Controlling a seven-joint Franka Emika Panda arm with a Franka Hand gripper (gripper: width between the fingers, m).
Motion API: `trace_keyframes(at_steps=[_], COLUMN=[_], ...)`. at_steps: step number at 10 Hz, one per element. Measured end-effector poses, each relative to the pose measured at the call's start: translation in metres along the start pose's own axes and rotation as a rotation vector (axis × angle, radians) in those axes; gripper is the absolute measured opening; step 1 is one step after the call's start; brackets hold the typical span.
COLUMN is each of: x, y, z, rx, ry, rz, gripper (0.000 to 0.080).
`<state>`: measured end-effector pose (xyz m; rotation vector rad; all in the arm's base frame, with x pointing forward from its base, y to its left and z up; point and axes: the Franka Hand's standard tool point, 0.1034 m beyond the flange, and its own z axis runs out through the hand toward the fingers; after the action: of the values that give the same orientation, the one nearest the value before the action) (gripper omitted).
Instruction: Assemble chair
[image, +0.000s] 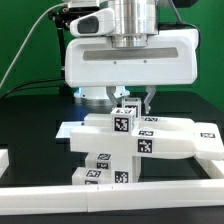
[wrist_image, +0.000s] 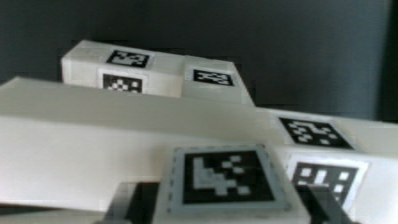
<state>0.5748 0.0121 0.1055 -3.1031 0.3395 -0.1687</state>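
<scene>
Chair parts (image: 130, 140) sit stacked near the middle of the black table (image: 30, 120), directly under the robot arm.

White tagged pieces pile up: a long flat panel (image: 175, 135) stretches toward the exterior view's right, a block (image: 103, 172) lies at the near side, and a small tagged cube (image: 126, 118) sits on top. The gripper (image: 135, 100) hangs just above that cube, its wide white body above the fingers, which are parted on either side of the cube and closing on it. A low white rail (image: 120, 195) runs along the near edge. In the wrist view, a tagged face (wrist_image: 217, 180) fills the foreground, blurred.
</scene>
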Motion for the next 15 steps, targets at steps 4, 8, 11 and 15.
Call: trace_keyframes(at_steps=[4, 8, 11, 15], x=[0.004, 0.010, 0.009, 0.007], y=[0.003, 0.001, -0.002, -0.008], z=[-0.001, -0.002, -0.003, -0.002], rx=[0.004, 0.025, 0.028, 0.029], ry=[0.015, 0.039, 0.039, 0.035], rz=[0.354, 0.678, 0.747, 0.738], gripper=[0.0265, 0.0266, 0.0270, 0.0615])
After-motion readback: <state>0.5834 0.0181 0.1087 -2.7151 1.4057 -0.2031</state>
